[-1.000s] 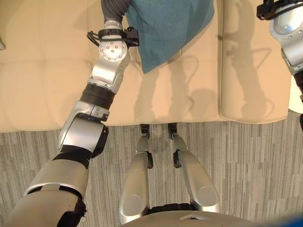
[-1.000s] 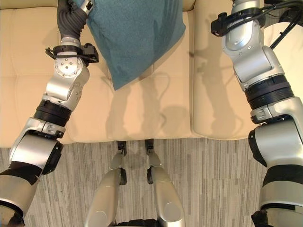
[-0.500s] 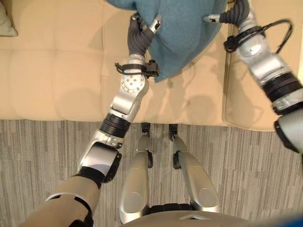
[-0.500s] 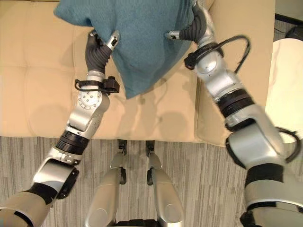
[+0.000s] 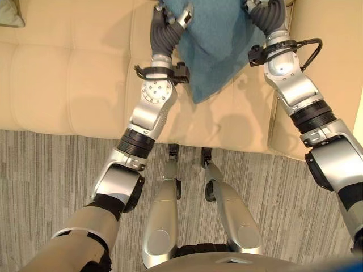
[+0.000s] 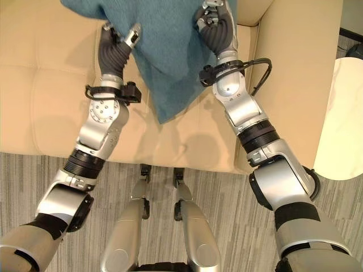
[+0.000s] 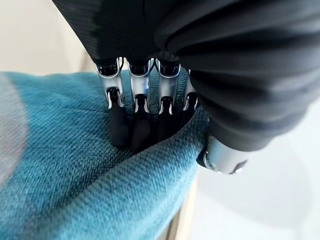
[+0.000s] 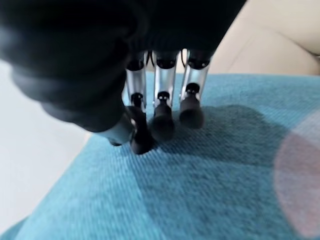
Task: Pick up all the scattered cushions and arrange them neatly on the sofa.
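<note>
A teal cushion (image 5: 218, 51) hangs point down over the beige sofa seat (image 5: 68, 73), held between my two hands. My left hand (image 5: 168, 28) grips its left edge. In the left wrist view the fingers (image 7: 135, 125) dig into the cloth (image 7: 75, 190) and a fold runs between them and the thumb. My right hand (image 5: 266, 14) lies against the cushion's right side. Its fingers (image 8: 162, 120) are curled closed to the thumb at the teal face (image 8: 210, 190). The cushion's top edge is cut off at the picture's edge.
A pale cushion (image 5: 10, 12) lies on the sofa at the far left corner. The sofa's wide armrest (image 5: 329, 56) rises on the right, and a white round table (image 6: 340, 124) stands beyond it. Striped grey carpet (image 5: 45, 170) runs along the sofa's front.
A second ago only my left hand held the cushion. My right arm has swung in from the right and its hand now rests on the cushion. The camera has shifted too.
</note>
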Tool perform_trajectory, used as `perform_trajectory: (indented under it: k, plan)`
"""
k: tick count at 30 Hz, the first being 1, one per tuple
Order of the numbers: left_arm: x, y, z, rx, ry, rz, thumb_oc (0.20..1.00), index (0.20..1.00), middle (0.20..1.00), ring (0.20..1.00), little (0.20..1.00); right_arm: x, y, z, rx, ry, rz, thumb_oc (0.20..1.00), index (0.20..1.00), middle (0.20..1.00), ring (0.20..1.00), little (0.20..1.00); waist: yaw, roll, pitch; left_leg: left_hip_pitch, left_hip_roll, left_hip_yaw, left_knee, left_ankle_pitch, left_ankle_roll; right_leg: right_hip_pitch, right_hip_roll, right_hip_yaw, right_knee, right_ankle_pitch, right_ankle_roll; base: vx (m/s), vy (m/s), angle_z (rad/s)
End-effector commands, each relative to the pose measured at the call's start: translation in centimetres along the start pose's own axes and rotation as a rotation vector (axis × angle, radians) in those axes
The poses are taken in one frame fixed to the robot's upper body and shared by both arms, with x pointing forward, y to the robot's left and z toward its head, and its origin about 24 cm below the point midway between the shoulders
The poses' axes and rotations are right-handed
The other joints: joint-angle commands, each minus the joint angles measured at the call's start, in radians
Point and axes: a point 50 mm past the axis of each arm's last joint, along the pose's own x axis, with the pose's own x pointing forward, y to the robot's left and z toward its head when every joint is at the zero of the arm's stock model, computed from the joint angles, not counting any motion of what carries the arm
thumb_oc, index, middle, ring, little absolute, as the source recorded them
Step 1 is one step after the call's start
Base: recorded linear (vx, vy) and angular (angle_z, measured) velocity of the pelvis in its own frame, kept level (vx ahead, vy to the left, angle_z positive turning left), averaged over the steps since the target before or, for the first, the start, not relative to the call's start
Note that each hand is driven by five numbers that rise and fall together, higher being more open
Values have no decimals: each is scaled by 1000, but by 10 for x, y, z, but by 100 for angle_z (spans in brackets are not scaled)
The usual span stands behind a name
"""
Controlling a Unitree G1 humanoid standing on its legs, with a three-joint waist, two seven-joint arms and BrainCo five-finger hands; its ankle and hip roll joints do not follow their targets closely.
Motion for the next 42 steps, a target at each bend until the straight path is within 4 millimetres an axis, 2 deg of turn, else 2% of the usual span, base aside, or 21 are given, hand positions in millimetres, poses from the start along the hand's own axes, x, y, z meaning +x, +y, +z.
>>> perform_trajectory:
  k: [1, 4, 8, 9, 10, 11, 12, 15, 16, 20, 21, 23, 27, 28, 29, 31, 32, 33, 34, 41, 42]
  plan:
    - [26, -29, 87, -72, -385, -84, 200, 200, 200, 200, 200, 11, -14, 36, 53, -160, -64, 200, 200, 200, 200, 200, -1, -9, 13, 108, -25, 30, 4, -151, -49, 56, -54, 38, 4, -4, 68, 3, 46, -1]
    - [39, -24, 108, 21, -450, -94, 200, 200, 200, 200, 200, 12, -14, 43, 54, -188, -57, 200, 200, 200, 200, 200, -16, 5, 13, 114, -28, 36, 4, -154, -48, 63, -57, 46, 4, -1, 69, -1, 51, -1]
    - [46, -17, 114, 84, -461, -83, 200, 200, 200, 200, 200, 13, -14, 46, 52, -199, -50, 200, 200, 200, 200, 200, -24, 11, 13, 115, -29, 40, 4, -155, -47, 64, -61, 51, 4, 2, 70, 2, 23, -3]
    - [48, -13, 114, 105, -458, -76, 200, 200, 200, 200, 200, 13, -16, 47, 44, -203, -51, 426, 426, 426, 426, 426, -26, 11, 13, 114, -28, 40, 4, -155, -46, 61, -61, 51, 4, 2, 70, 0, 0, 0]
    - [50, -8, 112, 133, -449, -65, 200, 200, 200, 200, 200, 14, -18, 47, 37, -204, -54, 780, 780, 780, 780, 780, -28, 11, 13, 107, -30, 42, 4, -148, -46, 55, -63, 51, 4, 7, 70, 0, 0, 0]
    - [52, 1, 110, 171, -434, -43, 200, 200, 200, 200, 200, 12, -21, 45, 32, -200, -56, 1000, 1000, 1000, 1000, 1000, -32, 12, 13, 110, -28, 43, 4, -154, -46, 56, -62, 51, 4, 3, 70, 0, 0, 0]
    - [52, 0, 110, 171, -435, -43, 200, 200, 200, 200, 200, 12, -21, 45, 32, -201, -57, 1000, 1000, 1000, 1000, 1000, -33, 11, 13, 105, -30, 43, 4, -147, -45, 52, -64, 51, 4, 8, 70, 0, 0, 0]
    - [55, 17, 102, 234, -392, 2, 200, 200, 200, 200, 200, 9, -27, 40, 28, -191, -69, 1000, 1000, 1000, 1000, 1000, -37, 11, 13, 105, -29, 44, 4, -154, -44, 51, -64, 51, 4, 3, 70, 0, 0, 0]
    - [58, 32, 96, 295, -354, 37, 200, 200, 200, 200, 200, 7, -32, 36, 20, -181, -75, 1000, 1000, 1000, 1000, 1000, -41, 7, 13, 101, -28, 44, 4, -154, -43, 48, -66, 50, 4, 5, 71, 0, 0, 0]
    - [59, 53, 86, 360, -298, 92, 200, 200, 200, 200, 200, 3, -37, 31, -7, -176, -66, 1000, 1000, 1000, 1000, 1000, -46, -2, 13, 86, -27, 40, 4, -145, -42, 34, -68, 47, 4, 12, 72, 3, -1, -1]
    - [56, 65, 80, 390, -266, 115, 200, 200, 200, 200, 200, 1, -43, 27, -58, -175, -52, 1000, 1000, 1000, 1000, 1000, -46, -8, 13, 78, -26, 40, 4, -143, -39, 27, -69, 47, 4, 13, 72, 12, -8, -6]
    - [51, 71, 76, 388, -253, 129, 200, 200, 200, 200, 200, -3, -48, 21, -90, -158, -41, 1000, 1000, 1000, 1000, 1000, -45, -10, 13, 71, -24, 37, 4, -140, -37, 20, -70, 43, 4, 13, 72, 17, -17, -8]
    - [18, 82, 52, 236, -226, 197, 200, 200, 200, 200, 200, -15, -64, 5, -161, -113, -47, 1000, 1000, 1000, 1000, 1000, -33, -26, 13, 45, -21, 27, 4, -132, -33, -6, -73, 34, 4, 14, 70, 22, -24, -3]
    - [-1, 81, 38, 156, -202, 214, 200, 200, 200, 200, 200, -18, -76, 1, -239, -111, -55, 1000, 1000, 1000, 1000, 1000, -26, -40, 13, 29, -19, 21, 4, -133, -32, -21, -72, 29, 4, 11, 68, 27, -43, 1]
    - [-1, 81, 39, 155, -203, 214, 200, 200, 200, 200, 200, -17, -76, 2, -239, -113, -56, 1000, 1000, 1000, 1000, 1000, -28, -40, 13, 23, -20, 21, 4, -126, -32, -27, -73, 28, 4, 16, 68, 41, -47, 3]
    - [-18, 73, 30, 95, -186, 193, 200, 200, 200, 200, 200, -19, -85, -2, -307, -107, -55, 1000, 1000, 1000, 1000, 1000, -19, -60, 13, -6, -16, 12, 4, -117, -33, -51, -75, 16, 4, 19, 68, 25, -68, 12]
    - [-25, 69, 27, 85, -178, 166, 200, 200, 200, 200, 200, -12, -91, 3, -380, -124, -38, 1000, 1000, 1000, 1000, 1000, -13, -75, 13, -25, -10, 4, 4, -117, -35, -64, -73, 7, 4, 17, 68, 20, -79, 18]
    - [-25, 69, 27, 85, -178, 166, 200, 200, 200, 200, 200, -12, -91, 3, -380, -124, -38, 1000, 1000, 1000, 1000, 1000, -13, -75, 13, -25, -10, 4, 4, -117, -35, -64, -73, 7, 4, 17, 68, 37, -99, 17]
    - [-31, 58, 24, 53, -166, 114, 200, 200, 200, 200, 200, -3, -94, 6, -455, -120, -1, 1000, 1000, 1000, 1000, 1000, -4, -98, 13, -61, -7, -3, 4, -109, -38, -97, -69, -4, 4, 21, 69, 25, -72, 16]
    - [-30, 41, 27, 23, -167, 30, 200, 200, 200, 200, 200, 16, -69, 21, -515, -159, 95, 1000, 1000, 1000, 1000, 1000, 18, -122, 13, -121, -4, -18, 4, -98, -45, -147, -61, -31, 4, 23, 69, 22, -38, 14]
    - [-30, 38, 27, 14, -171, 23, 282, 282, 282, 282, 282, 19, -64, 25, -519, -172, 100, 1000, 1000, 1000, 1000, 1000, 22, -122, 13, -132, -4, -20, 4, -96, -47, -157, -61, -34, 4, 25, 72, 2, -5, 10]
